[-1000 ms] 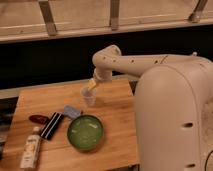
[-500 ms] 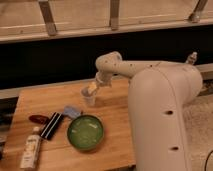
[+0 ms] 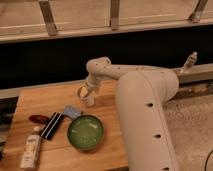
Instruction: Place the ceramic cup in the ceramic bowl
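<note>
The ceramic cup [image 3: 89,100], small and pale, stands on the wooden table [image 3: 35,102] near its back edge. My gripper [image 3: 85,92] is right at the cup's top, coming down from the white arm [image 3: 145,95] that crosses the right side of the view. The cup's rim is partly hidden by the gripper. The ceramic bowl [image 3: 86,132], round and green with a glossy inside, sits on the table in front of the cup, a short way nearer the camera, with nothing in it.
Left of the bowl lie a small grey-blue item [image 3: 71,111], a black bar-shaped object [image 3: 51,125], a red object [image 3: 38,119] and a white bottle [image 3: 31,150] on its side. Behind the table's back edge runs a dark wall with a railing above.
The arm's large white body has swung and now covers less of the right of the view. The gripper has come down to the cup, which has not moved.
</note>
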Controlling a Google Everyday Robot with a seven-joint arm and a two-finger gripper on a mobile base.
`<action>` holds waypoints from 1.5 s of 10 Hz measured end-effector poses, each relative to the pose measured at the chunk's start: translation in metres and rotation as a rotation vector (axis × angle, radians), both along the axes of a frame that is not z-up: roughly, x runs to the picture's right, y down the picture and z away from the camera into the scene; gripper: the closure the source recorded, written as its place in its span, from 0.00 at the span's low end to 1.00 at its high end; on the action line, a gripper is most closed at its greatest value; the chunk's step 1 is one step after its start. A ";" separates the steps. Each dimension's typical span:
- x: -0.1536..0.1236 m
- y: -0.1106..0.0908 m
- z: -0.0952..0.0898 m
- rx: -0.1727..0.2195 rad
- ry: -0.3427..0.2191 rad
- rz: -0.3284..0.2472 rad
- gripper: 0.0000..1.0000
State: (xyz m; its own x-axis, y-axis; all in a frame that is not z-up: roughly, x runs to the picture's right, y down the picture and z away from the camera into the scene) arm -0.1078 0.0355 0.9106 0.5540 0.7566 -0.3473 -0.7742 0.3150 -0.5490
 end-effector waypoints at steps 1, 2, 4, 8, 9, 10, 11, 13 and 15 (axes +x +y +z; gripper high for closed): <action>-0.002 -0.002 -0.005 0.007 -0.015 -0.010 0.63; -0.003 -0.004 -0.010 0.014 -0.024 -0.017 0.72; -0.002 -0.009 -0.021 0.034 -0.043 -0.025 0.94; 0.003 -0.016 -0.031 0.053 -0.064 -0.021 1.00; 0.005 -0.021 -0.036 0.048 -0.062 -0.017 1.00; 0.010 -0.032 -0.043 0.036 -0.056 -0.020 1.00; 0.014 -0.042 -0.052 0.032 -0.055 -0.019 1.00; 0.035 -0.063 -0.073 0.034 -0.057 -0.005 1.00; 0.063 -0.077 -0.100 0.042 -0.072 0.027 1.00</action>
